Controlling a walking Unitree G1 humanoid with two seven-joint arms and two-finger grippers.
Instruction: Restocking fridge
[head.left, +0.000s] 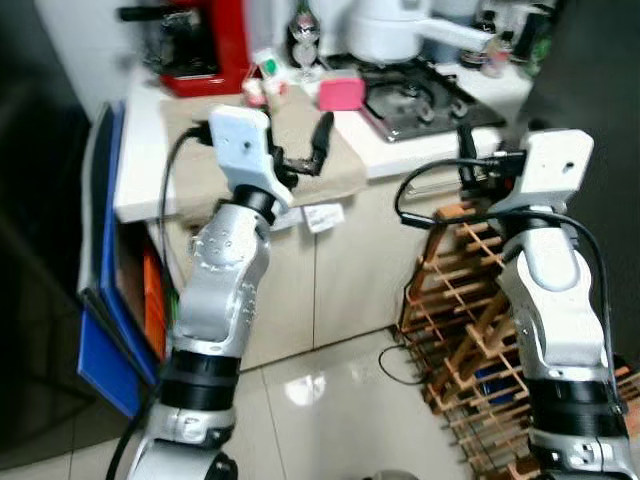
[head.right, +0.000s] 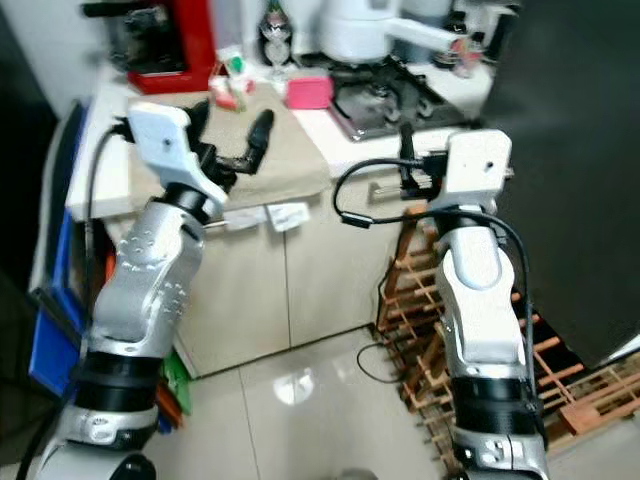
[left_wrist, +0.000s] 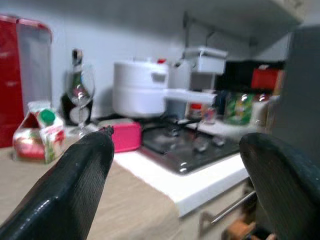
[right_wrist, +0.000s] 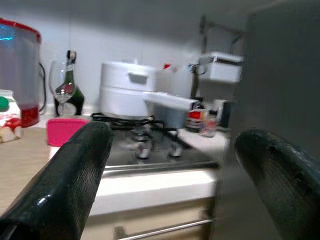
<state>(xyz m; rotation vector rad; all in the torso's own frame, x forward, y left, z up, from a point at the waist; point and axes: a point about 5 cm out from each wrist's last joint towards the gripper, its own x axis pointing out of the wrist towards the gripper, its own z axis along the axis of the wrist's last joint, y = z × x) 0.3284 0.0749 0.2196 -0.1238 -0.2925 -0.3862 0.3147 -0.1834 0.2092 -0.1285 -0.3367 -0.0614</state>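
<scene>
A small milk carton with a green cap stands at the back of the beige cloth on the counter, with a pink box beside it. My left gripper is raised over the cloth, open and holding nothing, its fingers pointing toward the stove. My right gripper hovers at the counter's front edge by the stove, also open and holding nothing. A tall dark panel, possibly the fridge, stands close on my right.
A red coffee machine, a wine glass and a white pot line the back of the counter. A wooden rack stands on the floor under my right arm. Blue boards lean against the counter's left end.
</scene>
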